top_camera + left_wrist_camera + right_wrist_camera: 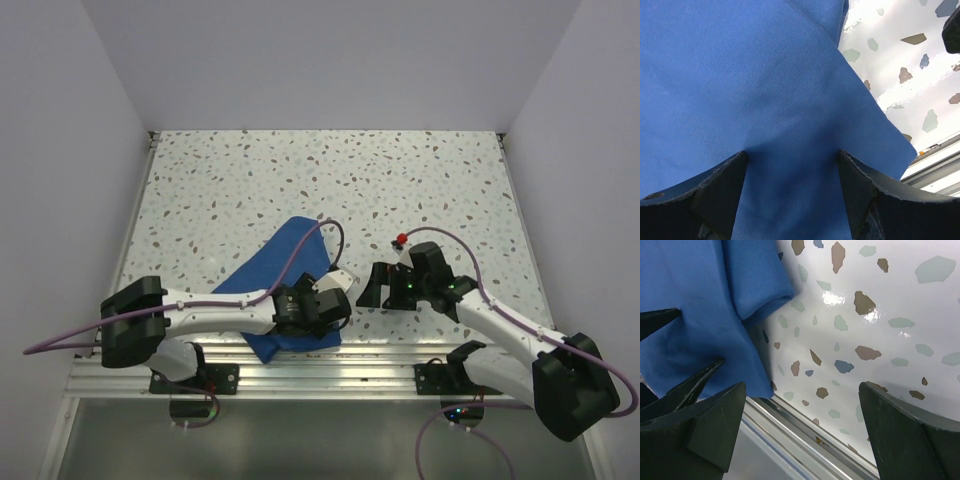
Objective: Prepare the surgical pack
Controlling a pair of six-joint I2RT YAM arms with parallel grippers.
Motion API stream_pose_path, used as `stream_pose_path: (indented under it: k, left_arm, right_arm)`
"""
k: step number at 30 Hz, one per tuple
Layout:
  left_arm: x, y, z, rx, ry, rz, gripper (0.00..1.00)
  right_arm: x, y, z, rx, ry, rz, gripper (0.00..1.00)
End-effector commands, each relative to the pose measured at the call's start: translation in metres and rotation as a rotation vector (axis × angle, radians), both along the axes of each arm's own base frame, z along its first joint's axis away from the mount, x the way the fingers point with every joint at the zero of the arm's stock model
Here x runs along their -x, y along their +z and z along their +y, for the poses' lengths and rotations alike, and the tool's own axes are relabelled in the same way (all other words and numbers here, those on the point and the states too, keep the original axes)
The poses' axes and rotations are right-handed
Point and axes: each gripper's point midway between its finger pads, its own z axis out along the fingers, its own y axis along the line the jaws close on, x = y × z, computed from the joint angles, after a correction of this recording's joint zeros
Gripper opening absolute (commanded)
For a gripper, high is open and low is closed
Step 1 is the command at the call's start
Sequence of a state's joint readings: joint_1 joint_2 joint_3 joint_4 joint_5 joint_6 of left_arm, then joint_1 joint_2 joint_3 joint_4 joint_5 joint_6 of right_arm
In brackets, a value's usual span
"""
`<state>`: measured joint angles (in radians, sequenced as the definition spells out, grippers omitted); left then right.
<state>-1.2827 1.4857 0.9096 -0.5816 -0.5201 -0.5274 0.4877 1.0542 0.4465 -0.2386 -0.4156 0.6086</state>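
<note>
Early stage. Drape point(272, 270) bunched, not yet spread; tray, instruments, gauze unseen. Left gripper point(792, 155), right gripper point(801, 387): spread wide, empty.

Left arm point(222, 306) hides the blue drape's point(280, 258) near end — wrist views crop it.

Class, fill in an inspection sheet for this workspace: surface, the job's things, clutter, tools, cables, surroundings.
Surface: speckled table, glossy.
Job's things: blue drape, folded over, near the front edge by the left arm; tray, instruments, gauze, packet: nothing seen.
Clutter: nothing seen.
Tools: left tool open, over the drape; right tool open, over the table at the drape's edge.
Cables: purple cable along each arm.
Surroundings: plain walls on three sides; metal rail at the near edge.
</note>
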Motion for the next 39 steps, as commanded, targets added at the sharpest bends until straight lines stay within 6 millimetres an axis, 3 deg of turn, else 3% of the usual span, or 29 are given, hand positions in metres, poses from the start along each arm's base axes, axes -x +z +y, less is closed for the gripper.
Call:
stream_pose_path:
  k: [1,11,18,22,24,25,27,30,31,32,34,35,37,39]
  left_arm:
    - [-0.014,0.007,0.003,0.018,0.028,-0.051,0.74]
    - [-0.029,0.012,0.022,0.004,0.093,-0.086,0.5]
    - [-0.033,0.009,0.02,-0.011,0.09,-0.086,0.33]
    - [-0.033,0.007,0.017,-0.015,0.074,-0.082,0.24]
    - [-0.034,0.005,0.016,-0.016,0.071,-0.078,0.16]
    - [-0.035,0.005,0.016,-0.017,0.072,-0.077,0.03]
    - [-0.039,0.011,0.016,-0.013,0.086,-0.095,0.0]
    - [-0.043,0.025,0.015,0.015,0.106,-0.132,0.0]
    - [-0.045,0.035,0.014,0.041,0.11,-0.145,0.0]
    - [-0.046,0.04,0.013,0.053,0.113,-0.156,0.0]
    - [-0.047,0.054,0.011,0.095,0.107,-0.171,0.0]
    - [-0.047,0.06,0.01,0.11,0.099,-0.178,0.0]
    - [-0.047,0.064,0.008,0.125,0.093,-0.179,0.0]
    - [-0.046,0.068,0.006,0.138,0.081,-0.179,0.0]
  right_arm:
    - [-0.001,0.004,0.005,-0.036,0.02,-0.018,0.99]
    - [0.001,0.004,0.009,-0.064,0.023,-0.006,0.99]
    - [0.004,0.009,0.017,-0.101,0.027,0.005,0.99]
    - [0.005,0.016,0.035,-0.171,0.042,0.018,0.99]
    - [0.012,0.017,0.047,-0.19,0.05,0.051,0.99]
    - [0.007,0.023,0.056,-0.217,0.053,0.017,0.99]
    - [0.013,0.021,0.072,-0.222,0.04,0.042,0.96]
    - [0.015,0.022,0.088,-0.287,-0.009,0.072,0.82]
    - [0.008,0.03,0.093,-0.34,-0.027,0.039,0.76]
    - [0.008,0.033,0.097,-0.376,-0.057,0.06,0.6]
    - [0.003,0.032,0.099,-0.402,-0.086,0.05,0.49]
    - [0.004,0.031,0.103,-0.406,-0.089,0.062,0.35]
    - [0.001,0.034,0.108,-0.424,-0.099,0.056,0.19]
    - [0.001,0.037,0.119,-0.436,-0.085,0.065,0.15]
